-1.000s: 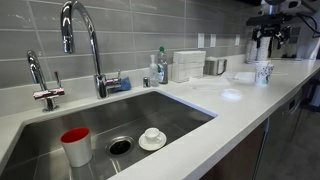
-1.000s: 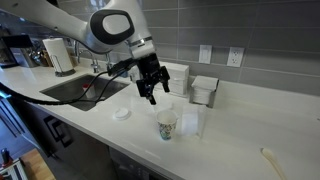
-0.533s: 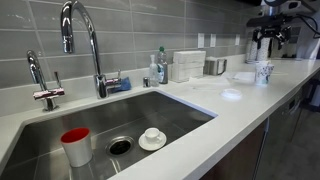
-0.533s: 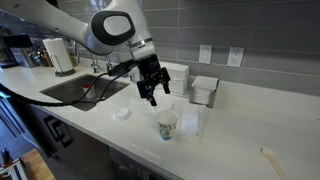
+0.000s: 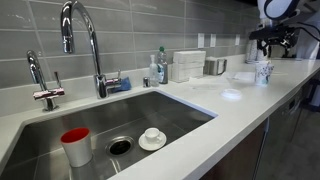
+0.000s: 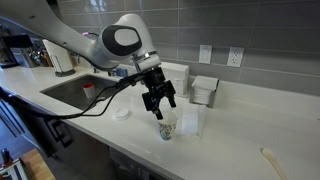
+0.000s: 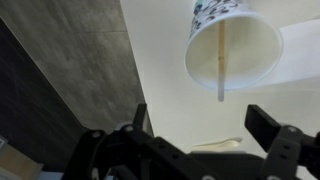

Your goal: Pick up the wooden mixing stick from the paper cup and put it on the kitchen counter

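The paper cup [image 6: 166, 129] stands on the white kitchen counter [image 6: 240, 125]; it also shows in an exterior view [image 5: 263, 72] and from above in the wrist view [image 7: 232, 45]. The wooden mixing stick [image 7: 220, 62] leans inside the cup. My gripper [image 6: 160, 108] hangs open just above the cup, fingers pointing down, empty. In the wrist view the open fingers [image 7: 205, 130] frame bare counter beside the cup. In an exterior view the gripper [image 5: 268, 44] is right above the cup.
A steel sink [image 5: 110, 120] holds a red-rimmed cup [image 5: 76, 145] and a small dish [image 5: 152, 138]. A faucet [image 5: 85, 40], white boxes [image 5: 187, 64] and a lid [image 6: 121, 113] sit nearby. A pale spoon [image 6: 270, 160] lies on the counter, also in the wrist view [image 7: 222, 144].
The gripper has moved down and sideways, from beside and above the cup to directly over it. The cup and stick have not moved.
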